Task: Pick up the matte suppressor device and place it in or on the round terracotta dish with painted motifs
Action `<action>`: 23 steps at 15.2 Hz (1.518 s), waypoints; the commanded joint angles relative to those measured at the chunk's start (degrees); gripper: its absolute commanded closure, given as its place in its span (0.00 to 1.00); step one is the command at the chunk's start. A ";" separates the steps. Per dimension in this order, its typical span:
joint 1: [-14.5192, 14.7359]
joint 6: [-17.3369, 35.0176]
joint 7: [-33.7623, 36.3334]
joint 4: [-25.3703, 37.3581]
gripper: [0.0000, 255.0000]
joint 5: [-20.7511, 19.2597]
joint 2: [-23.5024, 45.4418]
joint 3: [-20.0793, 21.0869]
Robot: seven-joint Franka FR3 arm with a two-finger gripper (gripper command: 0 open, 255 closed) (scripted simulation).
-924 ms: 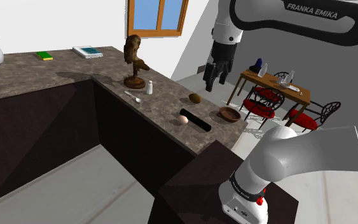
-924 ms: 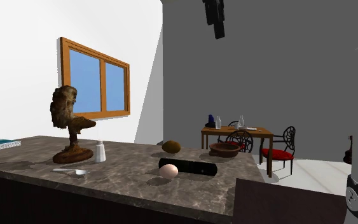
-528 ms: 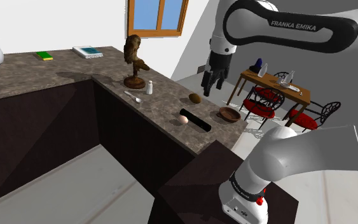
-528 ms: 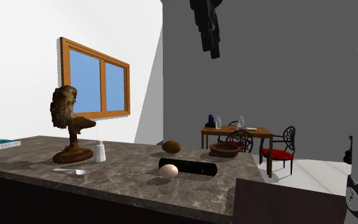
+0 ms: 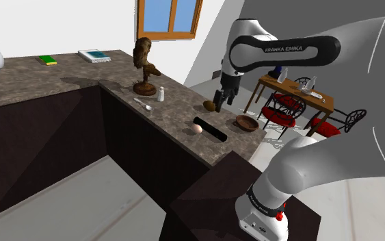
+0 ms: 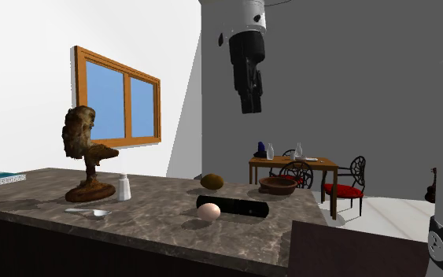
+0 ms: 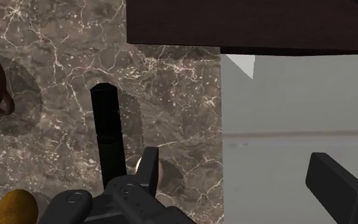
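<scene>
Suppressor (image 5: 211,129), a matte black tube, lies flat on the dark veined counter (image 5: 170,113), one end just beside a pale egg (image 6: 208,211), too close to tell if they touch. The black two-finger gripper (image 5: 219,104) hangs in the air above and a little beyond the egg, its fingers set wide apart and carrying nothing.

Seen from the wrist, the tube (image 7: 107,127) is a straight, even cylinder with a flat end and a faint seam partway along, and no sheen. It looks stiff and solid, likely of some weight for its slim shape. The dull finish should give the pads fair purchase, but a round body of this kind is apt to roll if nudged. The safest hold appears to be across its width near mid-length or slightly toward the end away from the egg, with the jaws square to its long axis so neither finger clips the fragile shell.

The round brown dish (image 5: 247,122), a shallow earthen-coloured bowl, sits past the tube's far end from the egg, near the counter's edge. Any painted motifs cannot be made out. A small brown rounded fruit (image 5: 210,105) rests behind the egg, apart from it. The counter has a polished, marble-like grain.
</scene>
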 commanded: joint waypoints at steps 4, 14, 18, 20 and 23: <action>-1.84 11.15 -3.49 -2.04 0.00 -2.27 7.59 -4.22; -3.72 31.48 -11.92 1.01 0.00 -1.23 28.42 -11.59; -4.45 38.11 -17.27 4.65 0.00 2.97 38.02 -13.23; -5.29 40.86 -20.39 6.97 0.00 5.89 42.88 -13.30; -7.46 44.19 -25.11 11.07 0.00 10.49 50.07 -12.29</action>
